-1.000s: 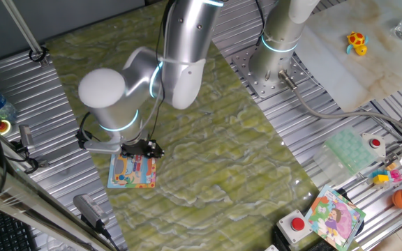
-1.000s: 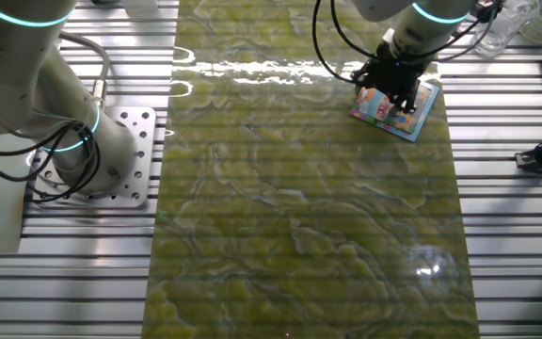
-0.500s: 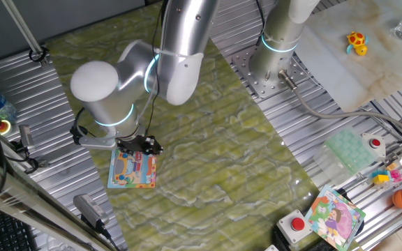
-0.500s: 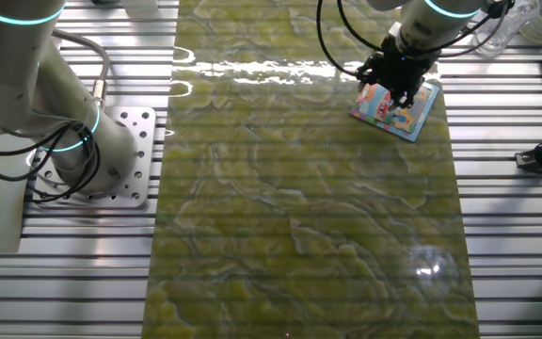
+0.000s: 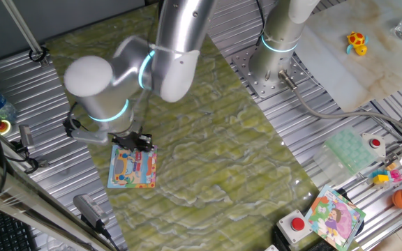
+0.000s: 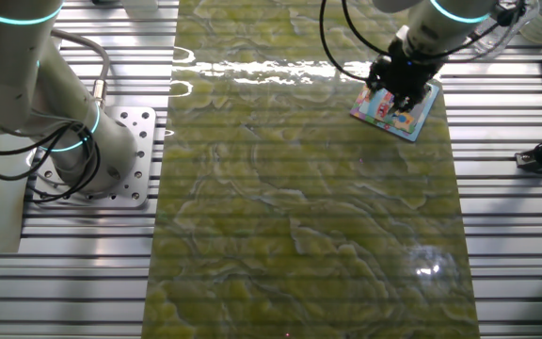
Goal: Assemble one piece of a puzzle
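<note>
The puzzle [image 5: 132, 169] lies flat on the green bench [image 5: 208, 146], near its left edge in one fixed view. The pincer [image 5: 139, 141] hangs over the board's far edge; whether its jaws are apart cannot be told. The piece is not discernible.

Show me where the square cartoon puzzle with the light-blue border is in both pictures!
One fixed view: the square cartoon puzzle with the light-blue border lies lower left, below the black gripper.
The other fixed view: the puzzle lies upper right, under the gripper.
Shared landmark: the green marbled mat beneath it.
</note>
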Tool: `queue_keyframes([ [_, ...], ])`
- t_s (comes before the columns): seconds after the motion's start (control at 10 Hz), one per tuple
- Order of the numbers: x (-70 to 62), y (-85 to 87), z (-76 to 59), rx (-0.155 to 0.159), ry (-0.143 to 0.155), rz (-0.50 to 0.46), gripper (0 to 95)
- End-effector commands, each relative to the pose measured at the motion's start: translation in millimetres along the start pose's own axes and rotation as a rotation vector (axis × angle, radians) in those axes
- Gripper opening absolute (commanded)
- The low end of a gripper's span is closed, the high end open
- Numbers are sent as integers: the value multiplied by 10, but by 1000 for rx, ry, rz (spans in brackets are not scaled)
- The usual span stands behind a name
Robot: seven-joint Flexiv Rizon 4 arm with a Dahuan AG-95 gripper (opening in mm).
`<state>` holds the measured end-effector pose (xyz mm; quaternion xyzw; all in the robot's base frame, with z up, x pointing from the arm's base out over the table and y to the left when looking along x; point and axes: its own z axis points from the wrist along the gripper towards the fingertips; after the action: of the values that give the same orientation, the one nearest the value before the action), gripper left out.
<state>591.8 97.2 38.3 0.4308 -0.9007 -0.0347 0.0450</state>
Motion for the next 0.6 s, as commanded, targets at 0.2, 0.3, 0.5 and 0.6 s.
queue_keyframes([
  [0.2,-11,3,-15,5,-8,91,0],
  [0.3,-30,-5,-13,11,-4,113,0],
  [0.5,-49,-41,62,30,-23,150,0],
  [0.6,-69,-55,84,34,-30,158,0],
])
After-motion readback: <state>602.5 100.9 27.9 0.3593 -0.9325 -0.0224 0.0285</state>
